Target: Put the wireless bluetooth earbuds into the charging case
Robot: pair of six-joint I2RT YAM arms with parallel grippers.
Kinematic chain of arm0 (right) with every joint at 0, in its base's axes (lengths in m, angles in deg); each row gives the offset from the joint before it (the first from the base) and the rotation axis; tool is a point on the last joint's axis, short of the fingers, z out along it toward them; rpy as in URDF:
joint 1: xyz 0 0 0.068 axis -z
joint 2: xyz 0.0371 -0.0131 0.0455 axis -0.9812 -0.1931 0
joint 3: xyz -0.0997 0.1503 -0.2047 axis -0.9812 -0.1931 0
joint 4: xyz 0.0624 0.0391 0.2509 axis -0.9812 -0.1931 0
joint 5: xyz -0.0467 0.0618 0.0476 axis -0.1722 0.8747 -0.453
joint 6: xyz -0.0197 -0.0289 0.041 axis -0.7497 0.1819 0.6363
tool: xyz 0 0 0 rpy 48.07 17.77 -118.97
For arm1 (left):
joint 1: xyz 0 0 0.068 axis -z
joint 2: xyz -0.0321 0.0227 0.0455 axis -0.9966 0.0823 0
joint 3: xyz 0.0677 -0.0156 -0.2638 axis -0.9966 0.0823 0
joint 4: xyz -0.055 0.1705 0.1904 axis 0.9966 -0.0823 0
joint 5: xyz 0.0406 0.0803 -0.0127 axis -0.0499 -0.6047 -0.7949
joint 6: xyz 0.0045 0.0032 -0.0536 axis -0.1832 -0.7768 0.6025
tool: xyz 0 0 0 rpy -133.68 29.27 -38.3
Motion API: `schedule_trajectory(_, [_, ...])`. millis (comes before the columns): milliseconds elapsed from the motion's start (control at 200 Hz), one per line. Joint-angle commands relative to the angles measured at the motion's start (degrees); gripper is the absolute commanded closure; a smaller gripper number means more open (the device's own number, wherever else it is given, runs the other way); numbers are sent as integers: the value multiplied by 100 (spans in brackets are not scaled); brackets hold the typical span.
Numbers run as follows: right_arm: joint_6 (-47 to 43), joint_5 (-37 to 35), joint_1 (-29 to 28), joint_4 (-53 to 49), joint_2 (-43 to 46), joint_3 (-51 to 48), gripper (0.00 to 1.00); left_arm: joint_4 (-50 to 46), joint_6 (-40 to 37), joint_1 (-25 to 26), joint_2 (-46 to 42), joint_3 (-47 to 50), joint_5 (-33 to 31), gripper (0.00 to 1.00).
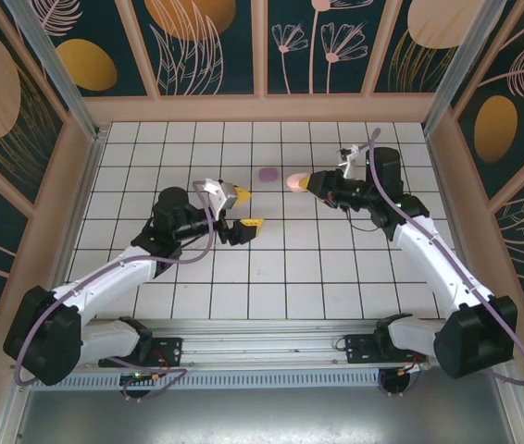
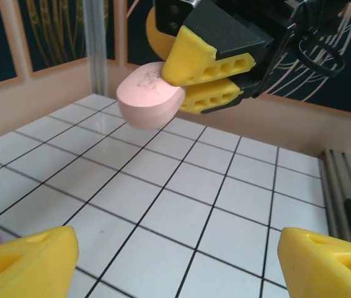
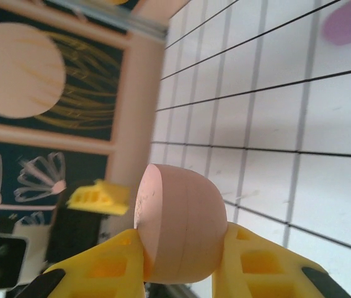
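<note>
Pink charging case (image 2: 147, 99) looks smooth matt plastic, white tiled table (image 2: 163, 205) glossy

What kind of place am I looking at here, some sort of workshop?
Probably a small robot test booth: a white gridded table boxed in by painted flower panels, with a left arm and right arm bolted to a metal rail, the right gripping a pink case.

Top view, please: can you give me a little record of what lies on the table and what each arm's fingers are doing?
Table: white tiles, black grid lines
Right fingers: shut on a pink case, held above the tiles
Left fingers: open, empty, facing the pink case
On the tiles: one purple piece, apart from both arms
Pink case lid: looks closed, a seam running round it
</note>
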Motion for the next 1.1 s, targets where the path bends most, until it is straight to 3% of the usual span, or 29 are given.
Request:
schedule_trajectory(0, [-547, -260, 181, -379, -191, -190, 81, -168, -149, 3, -243, 162, -533, 17])
schedule_trajectory(120, [-305, -80, 112, 331, -450, -746, 82, -366, -166, -19, -405, 287, -1095, 18])
schedule_trajectory(245, [-290, -116, -371, 692, -1067, -898, 82, -488, -32, -90, -493, 411, -1554, 18])
schedule_trajectory(525, [-74, -205, -1433, 1395, -2242, -902, 82, 275, 565, -394, -988, 1137, -1418, 18])
schedule_trajectory(721, [-123, -238, -1453, 1904, -2945, -790, 81, 222, 576, -454, -1224, 1305, -1416, 18])
schedule_trajectory(886, [-373, -255, -1453, 1709, -3600, -393, 80, -31, 465, -489, -1335, 1282, -1467, 18])
schedule_trajectory(1091, [-578, -604, -1453, 1174, -3409, -381, 61, -126, 415, -528, -1548, 1352, -1587, 18])
